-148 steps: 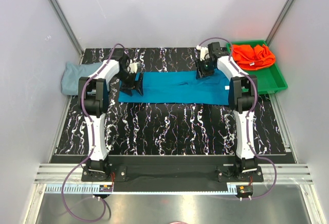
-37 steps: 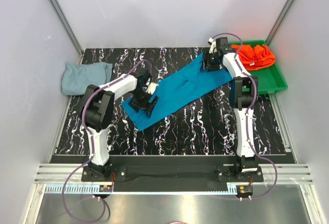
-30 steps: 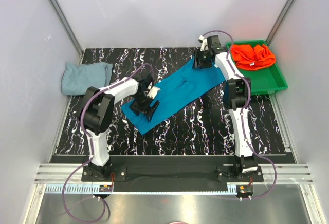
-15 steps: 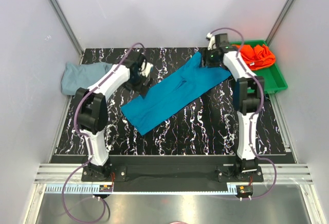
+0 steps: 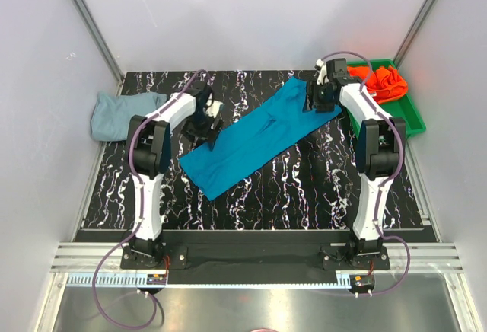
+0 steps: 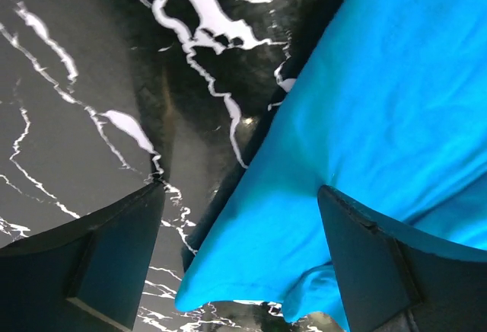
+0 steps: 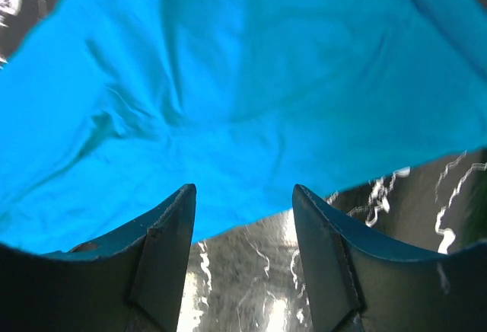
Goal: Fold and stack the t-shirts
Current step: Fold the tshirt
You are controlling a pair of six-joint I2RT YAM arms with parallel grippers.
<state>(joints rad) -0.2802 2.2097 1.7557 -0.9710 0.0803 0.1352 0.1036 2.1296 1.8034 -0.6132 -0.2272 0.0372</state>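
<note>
We see the left gripper [image 5: 207, 125] and right gripper [image 5: 320, 103] both spread, empty, over the teal shirt [image 5: 255, 138] slanting across mid-frame.

A black bench [image 5: 304, 187] veined with white spans the enclosure; a green plastic tray [image 5: 407, 124] sits at its far right corner.

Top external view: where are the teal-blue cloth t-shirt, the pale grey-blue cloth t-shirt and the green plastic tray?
teal-blue cloth t-shirt [image 5: 259, 138], top external view, its middle
pale grey-blue cloth t-shirt [image 5: 122, 113], top external view, its middle
green plastic tray [image 5: 407, 115], top external view, bare floor
</note>
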